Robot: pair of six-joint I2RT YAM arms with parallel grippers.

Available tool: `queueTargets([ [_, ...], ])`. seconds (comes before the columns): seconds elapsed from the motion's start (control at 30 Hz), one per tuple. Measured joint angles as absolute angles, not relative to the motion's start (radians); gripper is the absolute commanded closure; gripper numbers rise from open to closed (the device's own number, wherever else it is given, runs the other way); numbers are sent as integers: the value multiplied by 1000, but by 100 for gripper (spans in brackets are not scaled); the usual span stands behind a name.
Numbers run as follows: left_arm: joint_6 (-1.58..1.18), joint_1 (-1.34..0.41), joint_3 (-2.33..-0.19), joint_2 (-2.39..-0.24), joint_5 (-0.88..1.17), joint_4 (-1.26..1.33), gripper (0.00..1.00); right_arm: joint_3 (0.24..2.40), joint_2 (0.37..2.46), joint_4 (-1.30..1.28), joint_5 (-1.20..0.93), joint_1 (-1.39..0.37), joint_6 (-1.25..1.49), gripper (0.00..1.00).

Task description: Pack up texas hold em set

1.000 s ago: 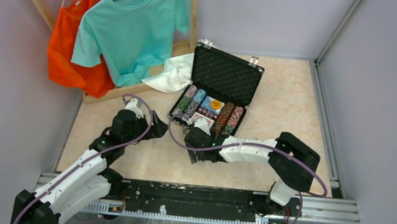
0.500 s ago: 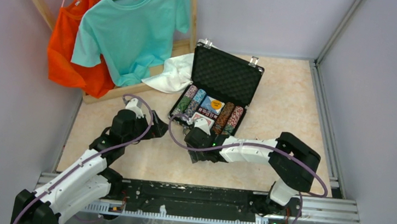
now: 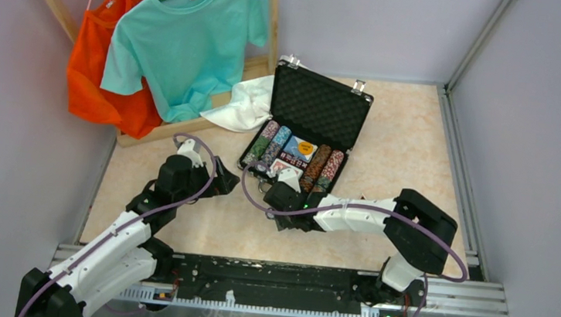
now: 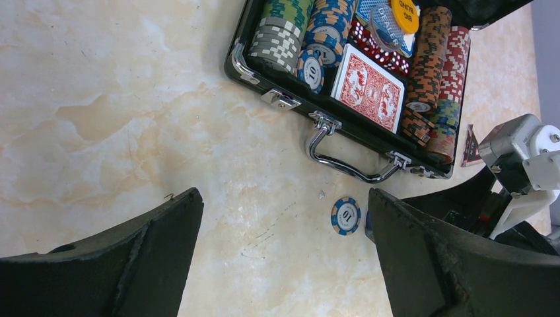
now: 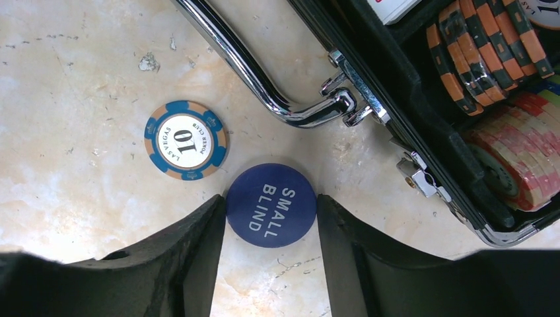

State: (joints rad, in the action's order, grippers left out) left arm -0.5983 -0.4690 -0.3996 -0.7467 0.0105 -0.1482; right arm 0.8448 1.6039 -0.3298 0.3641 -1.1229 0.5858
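1. So, the black case [image 3: 317, 104] sat open in the middle of the table [image 3: 411, 140], with its foam-lined lid standing up at the far side and its chrome handle [image 5: 264, 72] pointing back toward the arms.
2. Inside, the poker chips [image 4: 284, 33] lay in rows on their edges, green, blue, orange and red. The red card deck [image 4: 368, 88] was face-down in the middle slot, with the red dice [image 4: 373, 53] and a yellow Big Blind button [image 4: 404, 12] just behind it.
3. Two pieces were outside the case, on the marble-look tabletop just in front of the handle. One was a blue "10" chip [image 5: 186, 140], lying flat. The other was a dark blue Small Blind button [image 5: 271, 206] right beside it, not quite touching.
4. The right gripper [image 5: 271, 198] was down at the table with the Small Blind button snug between its two fingers [image 5: 191, 257]. Both inner edges looked pressed against the button's rim, so I'd call that a narrow grip on it.
5. The left gripper [image 4: 284, 198] was spread wide with nothing in it, hanging over bare table to the left of the case's front corner. The blue chip showed between its fingers in the wrist view, but well clear of them.
6. Background stuff: a white cloth [image 3: 248, 102] was bunched against the case's left side. A teal t-shirt [image 3: 184, 37] and an orange t-shirt [image 3: 97, 55] hung on a wooden rack [image 3: 272, 10] at the back left.
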Motion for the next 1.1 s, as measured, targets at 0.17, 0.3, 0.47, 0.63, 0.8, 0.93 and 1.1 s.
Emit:
queueTargets([
  [0.17, -598, -469, -400, -747, 10, -149, 0, 844, 1604, -329, 364, -1122, 587, 56],
  [0.3, -598, -469, -400, -747, 10, -148, 0, 844, 1602, -331, 363, -1122, 587, 58],
  [0.47, -598, -469, -400, -747, 11, -148, 0, 844, 1594, -345, 359, -1123, 588, 58],
  [0.63, -598, -469, -399, -747, 10, -147, 0, 847, 1576, -404, 355, -1123, 584, 58],
  [0.8, -598, -469, -399, -747, 10, -139, 0, 889, 1569, -465, 359, -1122, 568, 58],
  [0.93, -598, -469, -399, -747, 10, -138, 0, 939, 1568, -487, 359, -1119, 550, 57],
  [1.1, -598, -469, -399, -754, 12, -132, 0, 1012, 1564, -514, 349, -1085, 509, 57],
])
